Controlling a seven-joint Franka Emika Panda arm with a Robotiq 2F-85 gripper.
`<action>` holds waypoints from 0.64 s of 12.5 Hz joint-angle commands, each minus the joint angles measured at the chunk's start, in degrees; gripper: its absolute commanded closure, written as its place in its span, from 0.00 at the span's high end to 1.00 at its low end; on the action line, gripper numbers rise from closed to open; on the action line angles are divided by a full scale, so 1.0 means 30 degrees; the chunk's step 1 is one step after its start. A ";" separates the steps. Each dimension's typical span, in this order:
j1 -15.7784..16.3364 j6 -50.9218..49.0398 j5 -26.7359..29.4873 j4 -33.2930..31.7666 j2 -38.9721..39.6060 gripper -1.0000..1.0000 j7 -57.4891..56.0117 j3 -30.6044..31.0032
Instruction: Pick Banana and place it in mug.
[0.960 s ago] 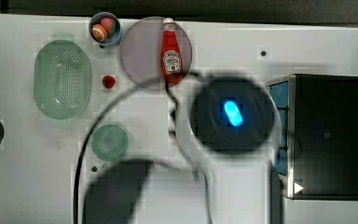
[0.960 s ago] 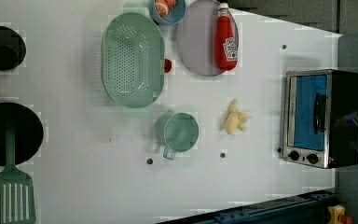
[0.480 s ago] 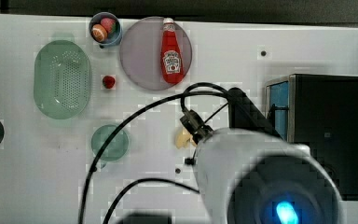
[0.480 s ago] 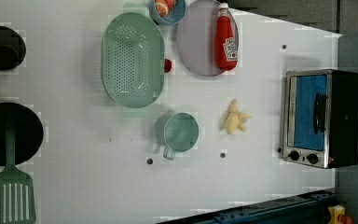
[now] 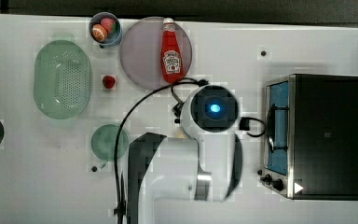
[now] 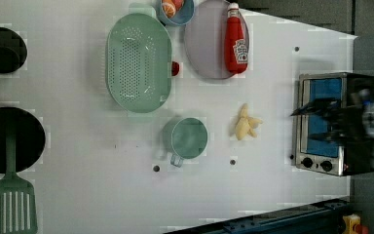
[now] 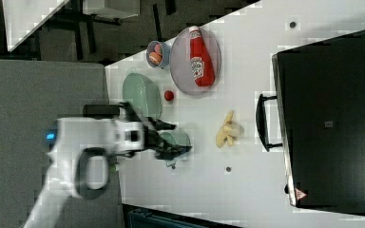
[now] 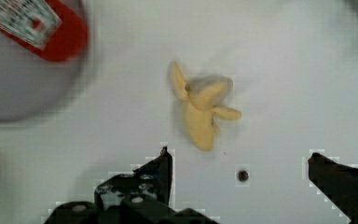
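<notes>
The banana (image 6: 246, 127) lies flat on the white surface (image 6: 272, 195), between the mug (image 6: 189, 138) and the toaster oven (image 6: 328, 122). In the left view, its long axis runs up-down, lobes fanning rightward. The gripper (image 8: 240, 175) hovers above it with fingers (image 8: 161, 170) spread wide, holding nothing.

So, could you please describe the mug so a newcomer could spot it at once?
Start at the big oval green colander in the left view. Just below its lower right end stands the mug, with the banana to its right. It is small, round, translucent green, with a little handle and no perforations.
</notes>
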 commanded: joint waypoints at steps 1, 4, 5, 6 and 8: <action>0.0123 0.3317 -0.0356 -0.1871 0.0802 1.00 -0.0927 0.0100; 0.0118 0.6952 -0.0358 -0.2498 0.3766 1.00 -0.3986 0.0107; 0.0114 0.7921 -0.0357 -0.2499 0.4557 1.00 -0.4738 0.0106; 0.0086 0.8811 -0.0357 -0.2503 0.5328 1.00 -0.4797 0.0090; 0.0080 1.0271 -0.0357 -0.2500 0.6559 1.00 -0.4794 0.0126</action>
